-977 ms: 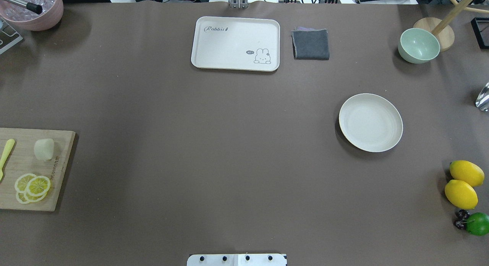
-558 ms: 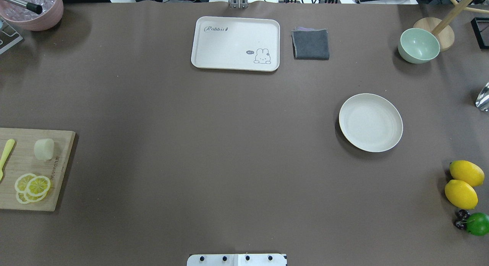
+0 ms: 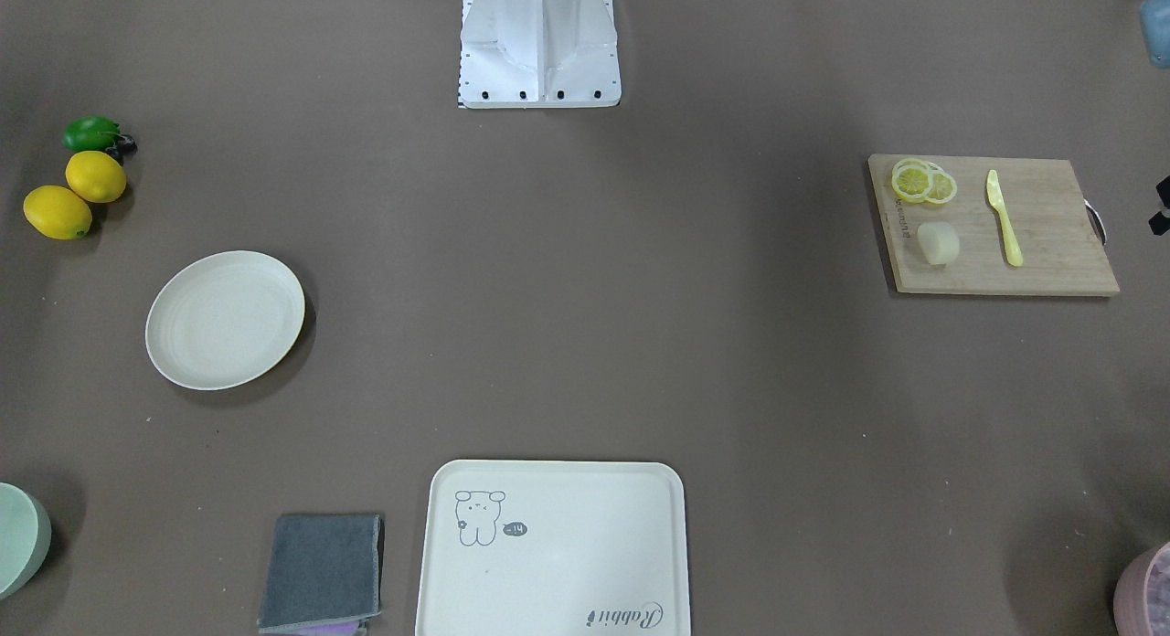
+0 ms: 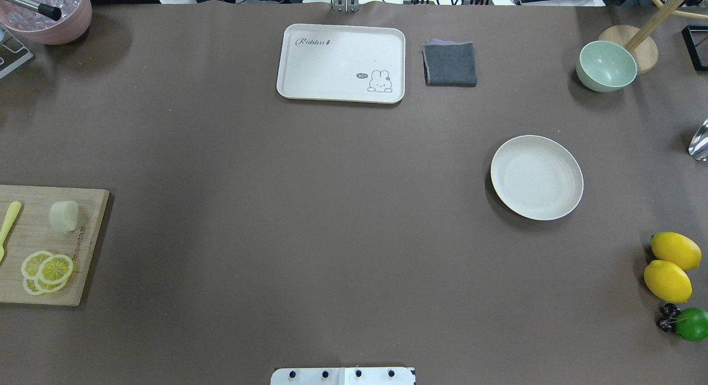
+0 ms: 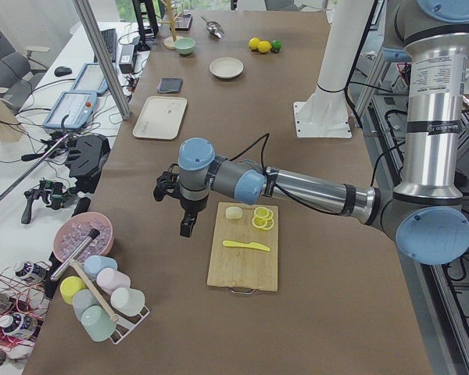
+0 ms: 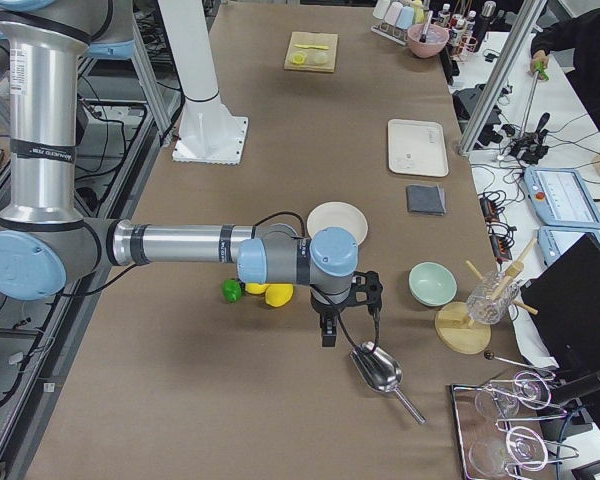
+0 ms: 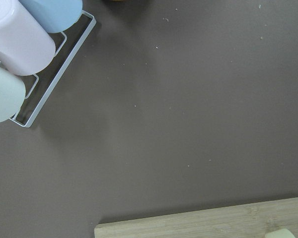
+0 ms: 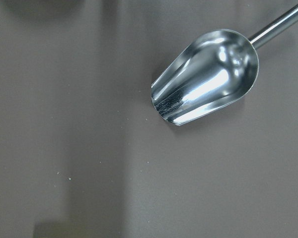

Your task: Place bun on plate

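The bun (image 4: 63,216) is a small pale lump on the wooden cutting board (image 4: 88,246) at the table's left edge, also seen as the bun (image 3: 939,243) and the bun (image 5: 234,212). The plate (image 4: 536,177) is round, cream and bare, and lies on the right half of the table, also seen as the plate (image 3: 225,319). My left gripper (image 5: 184,229) hangs just beyond the board's end, a short way from the bun. My right gripper (image 6: 327,338) hangs past the plate (image 6: 337,222), over a metal scoop (image 8: 206,74). Only the side views show the grippers, and both are open and empty.
Lemon slices (image 4: 47,271) and a yellow knife (image 4: 8,224) share the board. A cream tray (image 4: 341,63), a grey cloth (image 4: 450,64) and a green bowl (image 4: 606,66) line the far side. Two lemons (image 4: 669,266) and a lime (image 4: 691,323) lie at the right. A cup rack (image 7: 25,59) stands near the left gripper.
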Motion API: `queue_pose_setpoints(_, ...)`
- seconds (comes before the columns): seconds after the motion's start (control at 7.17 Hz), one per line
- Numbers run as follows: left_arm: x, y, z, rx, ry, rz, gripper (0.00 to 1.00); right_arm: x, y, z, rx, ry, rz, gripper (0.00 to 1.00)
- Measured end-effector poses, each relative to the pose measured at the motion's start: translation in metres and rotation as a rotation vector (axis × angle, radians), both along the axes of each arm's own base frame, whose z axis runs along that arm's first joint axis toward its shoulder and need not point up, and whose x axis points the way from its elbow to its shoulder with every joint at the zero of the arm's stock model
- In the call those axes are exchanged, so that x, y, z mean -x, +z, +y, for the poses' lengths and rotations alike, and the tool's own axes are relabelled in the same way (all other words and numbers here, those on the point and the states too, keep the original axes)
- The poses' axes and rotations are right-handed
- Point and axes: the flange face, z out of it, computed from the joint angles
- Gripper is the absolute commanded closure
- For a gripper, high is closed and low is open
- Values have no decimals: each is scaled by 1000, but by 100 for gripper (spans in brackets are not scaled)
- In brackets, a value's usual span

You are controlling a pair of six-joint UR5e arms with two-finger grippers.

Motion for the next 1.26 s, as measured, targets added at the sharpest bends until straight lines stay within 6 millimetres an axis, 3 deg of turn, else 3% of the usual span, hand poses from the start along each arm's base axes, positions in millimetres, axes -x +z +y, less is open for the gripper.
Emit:
queue_pose_setpoints(0.56,-4,-14,-7,-17,12,33,3,0,2,0,2,-1,0,0)
queue_pose_setpoints(1.26,-4,-4,0,23,2,41,2,3,1,3,8,-4,-50,0)
